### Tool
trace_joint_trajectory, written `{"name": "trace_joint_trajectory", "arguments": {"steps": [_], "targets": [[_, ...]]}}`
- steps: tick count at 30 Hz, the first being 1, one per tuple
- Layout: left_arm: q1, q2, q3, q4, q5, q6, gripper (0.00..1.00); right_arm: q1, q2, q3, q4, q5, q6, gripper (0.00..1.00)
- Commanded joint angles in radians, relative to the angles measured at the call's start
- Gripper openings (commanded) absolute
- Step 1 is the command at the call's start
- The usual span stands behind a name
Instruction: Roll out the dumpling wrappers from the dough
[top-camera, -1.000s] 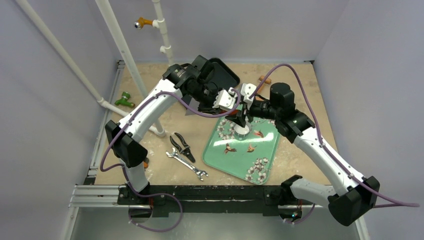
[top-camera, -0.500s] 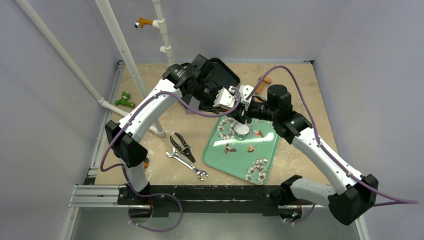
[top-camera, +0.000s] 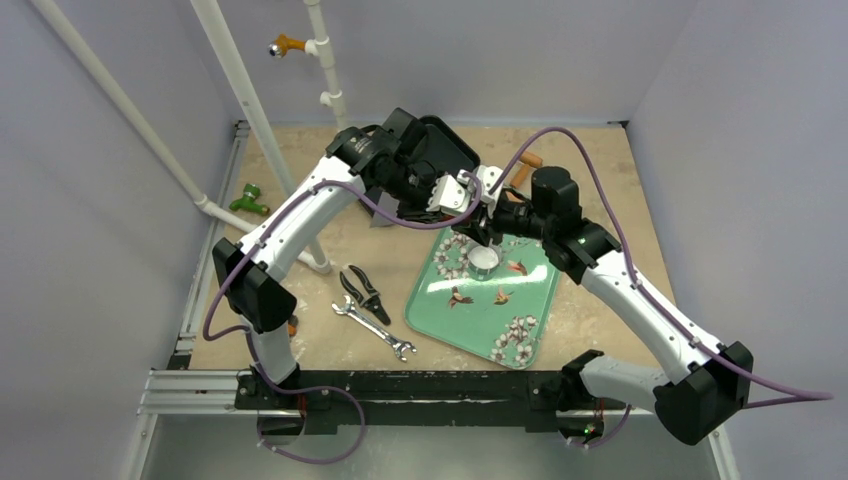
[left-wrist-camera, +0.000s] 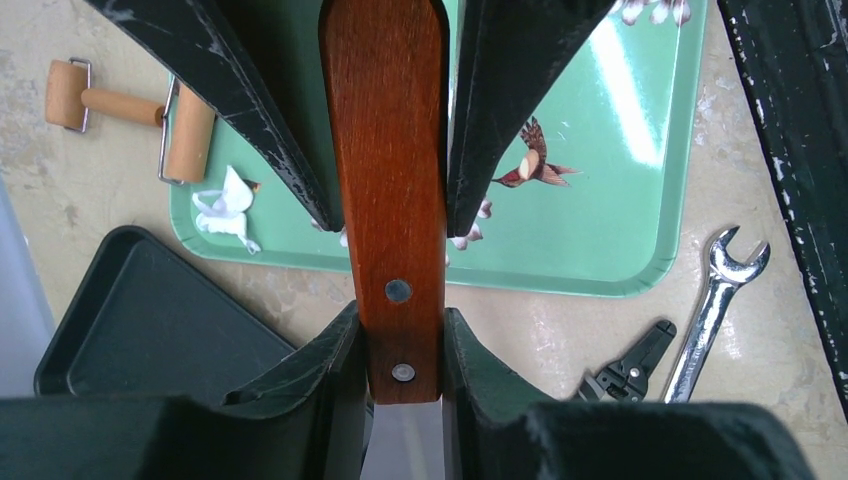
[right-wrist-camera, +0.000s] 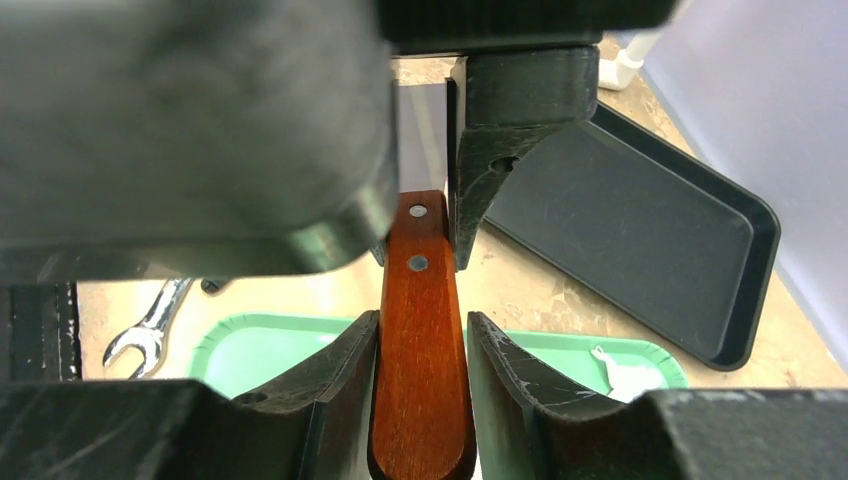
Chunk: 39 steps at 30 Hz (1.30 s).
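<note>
A scraper with a red-brown wooden handle (left-wrist-camera: 392, 150) and a metal blade (left-wrist-camera: 402, 445) hangs over the far edge of the green tray (top-camera: 525, 290). My left gripper (left-wrist-camera: 395, 320) is shut on the handle's riveted end by the blade. My right gripper (right-wrist-camera: 422, 330) faces it and is shut on the handle's rounded end (right-wrist-camera: 422, 400). A shiny metal ring (top-camera: 484, 261) stands on the tray with white inside; I cannot tell if that is a dumpling wrapper. A ragged white dough scrap (left-wrist-camera: 226, 206) lies in the tray's far corner.
A small wooden roller (left-wrist-camera: 130, 105) lies beyond the tray. A black tray (top-camera: 447, 150) sits at the back. Black pliers (top-camera: 365, 292) and a wrench (top-camera: 376, 330) lie left of the green tray. White pipes (top-camera: 245, 110) rise at the left.
My right arm moved only slightly, and its jaws closed onto the handle's free end. The left gripper kept its hold.
</note>
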Motion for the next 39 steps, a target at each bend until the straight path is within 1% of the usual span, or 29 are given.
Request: {"name": "trace_joint_trajectory", "arguments": {"steps": [1, 3, 8, 10, 11, 15, 17, 18, 19, 20, 21, 22, 23, 24, 26, 29, 31, 33, 35, 37, 39], "targets": [[-0.023, -0.011, 0.024, -0.012, 0.028, 0.026, 0.00, -0.004, 0.014, 0.039, 0.013, 0.064, 0.050, 0.35], [-0.022, -0.012, 0.024, -0.016, 0.027, 0.030, 0.00, -0.004, 0.021, 0.042, 0.004, 0.075, 0.047, 0.36], [-0.022, -0.011, 0.024, -0.019, 0.034, 0.031, 0.00, -0.004, 0.025, 0.039, 0.025, 0.059, 0.067, 0.45], [-0.022, -0.011, 0.024, -0.020, 0.036, 0.032, 0.00, -0.004, 0.025, 0.039, 0.040, 0.049, 0.077, 0.45], [-0.022, -0.011, 0.023, -0.020, 0.038, 0.032, 0.00, -0.004, 0.026, 0.040, 0.047, 0.039, 0.082, 0.41], [-0.023, -0.012, 0.022, -0.017, 0.039, 0.026, 0.00, -0.004, 0.034, 0.053, 0.048, -0.002, 0.087, 0.14], [-0.022, -0.012, 0.020, -0.008, 0.040, 0.009, 0.00, -0.004, 0.028, 0.052, 0.047, 0.008, 0.087, 0.03], [-0.023, -0.012, 0.018, 0.007, 0.037, -0.014, 0.00, -0.004, 0.024, 0.052, 0.041, 0.020, 0.087, 0.00], [-0.022, -0.012, 0.014, 0.034, 0.029, -0.053, 0.14, -0.004, 0.018, 0.054, 0.033, 0.027, 0.090, 0.00], [-0.022, -0.012, 0.011, 0.066, 0.022, -0.093, 0.31, -0.004, 0.014, 0.053, 0.025, 0.034, 0.110, 0.00], [-0.018, -0.012, 0.011, 0.096, 0.015, -0.138, 0.44, -0.004, 0.010, 0.051, 0.005, 0.066, 0.125, 0.00], [-0.013, -0.012, 0.014, 0.125, 0.016, -0.179, 0.53, -0.005, 0.002, 0.046, -0.017, 0.113, 0.130, 0.00], [-0.006, -0.012, 0.021, 0.145, 0.026, -0.218, 0.60, -0.004, -0.007, 0.034, -0.035, 0.160, 0.151, 0.00], [-0.001, -0.010, 0.030, 0.163, 0.038, -0.255, 0.64, -0.005, -0.022, 0.018, -0.042, 0.202, 0.178, 0.00], [0.005, -0.005, 0.052, 0.180, 0.064, -0.307, 0.68, -0.006, -0.047, -0.015, -0.037, 0.267, 0.207, 0.00], [0.005, 0.001, 0.073, 0.196, 0.085, -0.360, 0.70, -0.008, -0.077, -0.050, -0.008, 0.347, 0.264, 0.00], [0.007, 0.007, 0.090, 0.209, 0.078, -0.413, 0.71, -0.012, -0.082, -0.047, -0.027, 0.420, 0.291, 0.00], [0.008, 0.012, 0.097, 0.248, 0.041, -0.502, 0.71, -0.024, -0.083, -0.026, -0.073, 0.491, 0.317, 0.00], [0.013, 0.019, 0.098, 0.289, -0.014, -0.656, 0.69, -0.047, -0.086, -0.003, -0.126, 0.546, 0.356, 0.00], [0.013, 0.026, 0.090, 0.306, -0.044, -0.758, 0.67, -0.064, -0.100, 0.004, -0.164, 0.576, 0.381, 0.00], [0.013, 0.030, 0.071, 0.315, -0.046, -0.828, 0.66, -0.077, -0.119, -0.003, -0.184, 0.585, 0.433, 0.00]]}}
